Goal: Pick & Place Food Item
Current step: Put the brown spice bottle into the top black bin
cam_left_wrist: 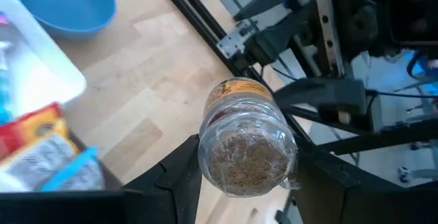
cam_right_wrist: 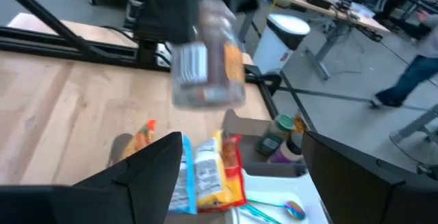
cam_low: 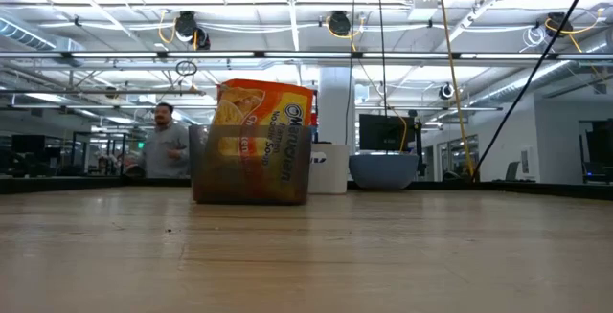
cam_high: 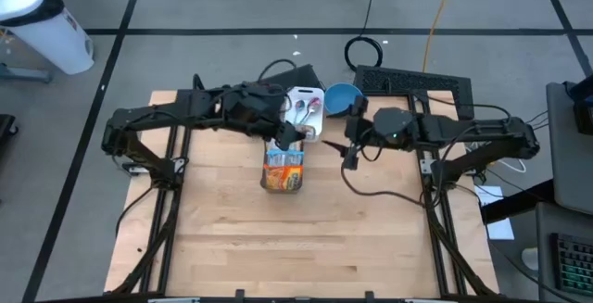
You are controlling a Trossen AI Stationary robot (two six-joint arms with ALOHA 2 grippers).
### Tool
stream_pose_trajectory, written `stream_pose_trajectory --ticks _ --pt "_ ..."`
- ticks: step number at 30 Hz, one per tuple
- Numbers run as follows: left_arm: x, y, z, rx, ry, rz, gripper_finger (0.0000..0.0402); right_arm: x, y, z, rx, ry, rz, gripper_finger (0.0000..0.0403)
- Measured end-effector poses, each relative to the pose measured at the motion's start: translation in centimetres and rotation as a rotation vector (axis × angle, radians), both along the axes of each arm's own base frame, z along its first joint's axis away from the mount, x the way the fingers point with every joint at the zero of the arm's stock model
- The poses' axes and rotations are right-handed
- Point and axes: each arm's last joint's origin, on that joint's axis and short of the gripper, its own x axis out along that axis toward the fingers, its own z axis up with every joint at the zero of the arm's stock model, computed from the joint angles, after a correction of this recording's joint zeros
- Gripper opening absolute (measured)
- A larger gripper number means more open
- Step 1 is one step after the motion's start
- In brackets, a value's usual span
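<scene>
One clear plastic jar (cam_left_wrist: 246, 138) is the food item in play, held above the bench (cam_high: 306, 238) between the fingers of the left end effector (cam_high: 289, 139). It has an orange label near its upper part and a brownish, grainy content seen through its round base in the left wrist view; in the right wrist view it appears blurred, hanging up in the air over the wooden top. Just below and beside it sits one dark, see-through bin (cam_low: 251, 165) holding one orange noodle-soup packet (cam_low: 263, 141), which stands upright and sticks out above the bin's rim. One white tray (cam_high: 306, 108) lies behind the bin with spoons in it and small bottles beside it; their exact count cannot be told. One blue bowl (cam_high: 340, 98) rests just beside the tray, toward the right arm's side.

Two arms reach in from opposite sides. The left arm stretches across toward the bench's middle, its end effector clamped on the jar. The right end effector (cam_high: 352, 157) sits near the jar but apart from it, its fingers spread wide and holding nothing, pointing toward the jar and bin.

One person (cam_low: 168, 145) stands in the room beyond the bench.
</scene>
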Motion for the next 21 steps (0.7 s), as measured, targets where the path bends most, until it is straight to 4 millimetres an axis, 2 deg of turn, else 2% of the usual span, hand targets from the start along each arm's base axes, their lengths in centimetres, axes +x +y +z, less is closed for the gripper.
stream_pose_trajectory --ticks 6,13,18,21 --pt "-2.7 0.9 1.1 0.057 0.038 0.062 0.0184 -1.5 -1.4 0.6 0.014 0.005 -0.06 0.0293" --pt "-6.1 2.0 1.5 0.092 0.154 0.146 0.0184 -2.9 -2.4 0.2 0.044 0.081 -0.115 0.0293" --pt "-7.8 2.5 1.4 0.13 0.242 0.205 0.0184 -3.4 -2.7 -0.9 0.081 0.119 -0.141 0.0293" --pt "-8.5 3.0 1.1 0.139 0.293 0.223 0.0184 -3.7 -2.6 -2.4 0.092 0.106 -0.145 0.0293"
